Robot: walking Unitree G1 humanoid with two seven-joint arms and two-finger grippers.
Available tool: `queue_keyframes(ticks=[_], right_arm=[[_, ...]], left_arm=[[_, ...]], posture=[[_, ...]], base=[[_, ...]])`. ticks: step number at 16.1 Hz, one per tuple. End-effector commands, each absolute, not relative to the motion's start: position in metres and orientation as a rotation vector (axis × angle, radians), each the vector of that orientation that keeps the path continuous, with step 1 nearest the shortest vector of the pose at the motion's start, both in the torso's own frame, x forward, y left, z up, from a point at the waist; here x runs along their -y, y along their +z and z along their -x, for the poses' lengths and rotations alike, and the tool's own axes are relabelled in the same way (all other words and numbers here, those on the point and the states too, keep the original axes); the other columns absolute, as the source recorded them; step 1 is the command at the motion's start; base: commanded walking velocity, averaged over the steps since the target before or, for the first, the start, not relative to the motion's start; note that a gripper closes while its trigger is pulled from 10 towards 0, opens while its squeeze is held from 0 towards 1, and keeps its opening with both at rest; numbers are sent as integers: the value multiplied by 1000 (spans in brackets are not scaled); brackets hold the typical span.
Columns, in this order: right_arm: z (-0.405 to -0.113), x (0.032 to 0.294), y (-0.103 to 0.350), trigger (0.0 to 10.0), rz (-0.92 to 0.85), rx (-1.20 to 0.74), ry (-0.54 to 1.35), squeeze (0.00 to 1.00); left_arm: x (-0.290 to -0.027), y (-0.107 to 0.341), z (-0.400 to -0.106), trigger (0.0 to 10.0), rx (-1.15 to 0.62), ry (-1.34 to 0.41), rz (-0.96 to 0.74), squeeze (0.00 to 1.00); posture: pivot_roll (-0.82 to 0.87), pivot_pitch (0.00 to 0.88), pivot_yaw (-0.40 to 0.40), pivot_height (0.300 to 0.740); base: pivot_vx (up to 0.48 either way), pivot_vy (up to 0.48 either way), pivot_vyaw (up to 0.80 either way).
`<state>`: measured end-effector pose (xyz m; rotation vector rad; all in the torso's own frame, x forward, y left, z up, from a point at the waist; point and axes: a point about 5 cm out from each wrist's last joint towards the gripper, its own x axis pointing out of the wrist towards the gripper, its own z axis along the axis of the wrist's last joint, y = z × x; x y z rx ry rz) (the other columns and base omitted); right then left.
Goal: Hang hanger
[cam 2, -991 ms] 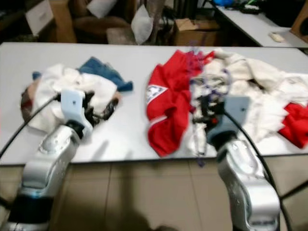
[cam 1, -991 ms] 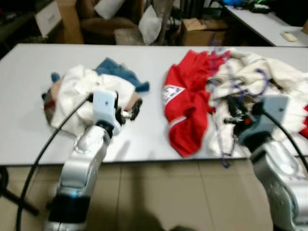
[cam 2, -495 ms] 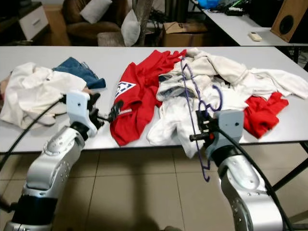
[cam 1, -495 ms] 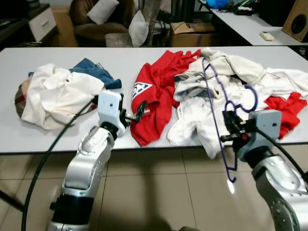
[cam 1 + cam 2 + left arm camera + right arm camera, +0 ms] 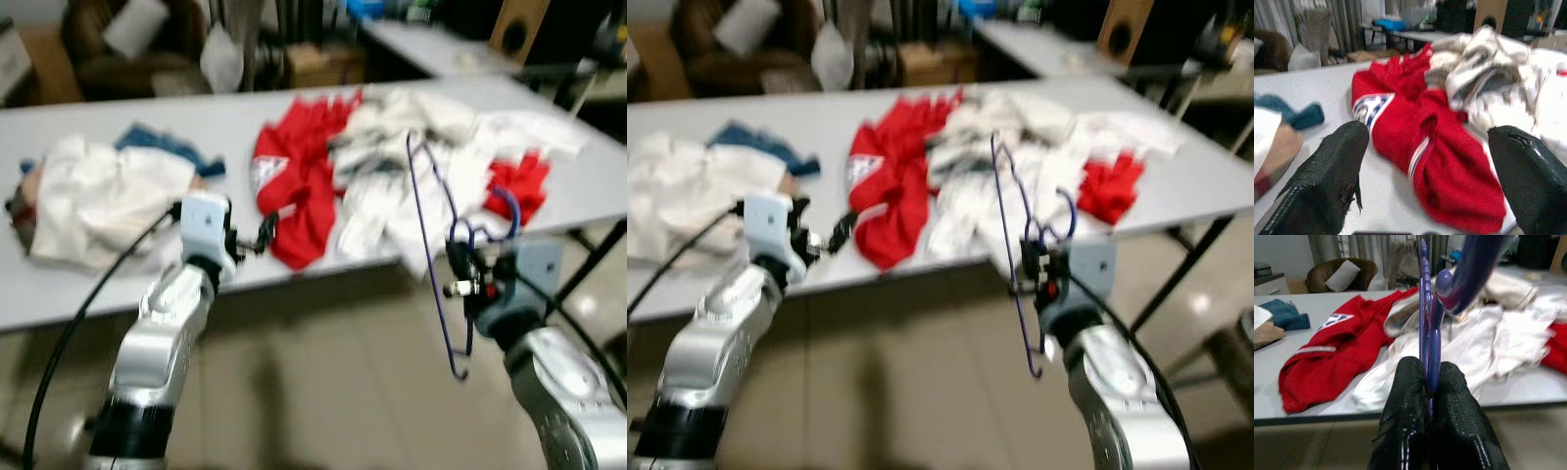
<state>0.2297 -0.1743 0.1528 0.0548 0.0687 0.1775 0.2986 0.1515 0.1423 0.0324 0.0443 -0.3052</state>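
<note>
The right gripper (image 5: 1426, 382) pinches a purple hanger (image 5: 436, 211) near its hook, holding it clear of the table (image 5: 98, 294) edge, likely for carrying to a rail. The left gripper (image 5: 1427, 171), fingers spread and empty, points at a red shirt (image 5: 1435, 147).

Bright indoor light, heavy motion blur

hanger (image 5: 1426, 308): glossy plastic | shirt (image 5: 1435, 161): matt cloth | table (image 5: 118, 127): smooth
</note>
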Motion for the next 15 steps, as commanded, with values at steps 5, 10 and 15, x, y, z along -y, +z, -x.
queue_keyframes(ticks=[5, 10, 15], right_arm=[[-229, 181, 142, 10000, -55, -81, 151, 0], [-235, 188, 142, 10000, -40, -76, 149, 0], [-233, 198, 142, 10000, 11, -77, 178, 0]], left_arm=[[-143, 142, -302, 10000, -15, -341, -29, 0], [-146, 134, -300, 10000, -29, -300, -32, 0], [-150, 129, -303, 10000, -42, -230, -20, 0]], posture=[[-194, 0, 24, 740], [-187, 0, 12, 740], [-201, 0, 10, 740]], base=[[0, 0, 0], [241, 0, -385], [350, 0, 0]])
